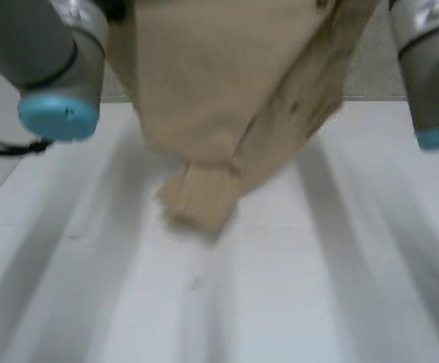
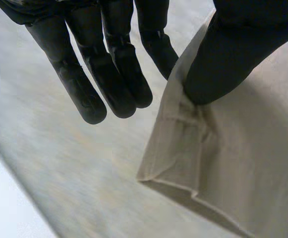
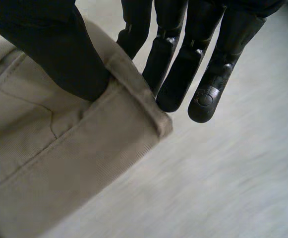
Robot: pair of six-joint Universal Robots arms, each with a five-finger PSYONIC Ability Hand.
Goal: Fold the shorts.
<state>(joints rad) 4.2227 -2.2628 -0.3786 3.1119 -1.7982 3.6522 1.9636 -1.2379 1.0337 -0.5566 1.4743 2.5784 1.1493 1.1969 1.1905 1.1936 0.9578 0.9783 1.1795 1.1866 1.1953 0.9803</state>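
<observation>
The tan shorts [image 1: 219, 91] hang lifted between the two arms, and their lowest folded part [image 1: 200, 197] touches the white table [image 1: 332, 287]. In the left wrist view my left hand [image 2: 104, 64] pinches a corner of the shorts [image 2: 243, 163] between its thumb [image 2: 233, 54] and the nearest finger, while the other fingers stay straight beside the cloth. In the right wrist view my right hand [image 3: 183, 64] pinches a seamed edge of the shorts [image 3: 59, 163], with its thumb [image 3: 49, 49] on top and straight fingers behind.
The left arm [image 1: 45, 68] and the right arm [image 1: 431, 76] flank the hanging cloth. The table's far edge runs behind the shorts, and its left edge [image 1: 0, 189] slants past the left arm.
</observation>
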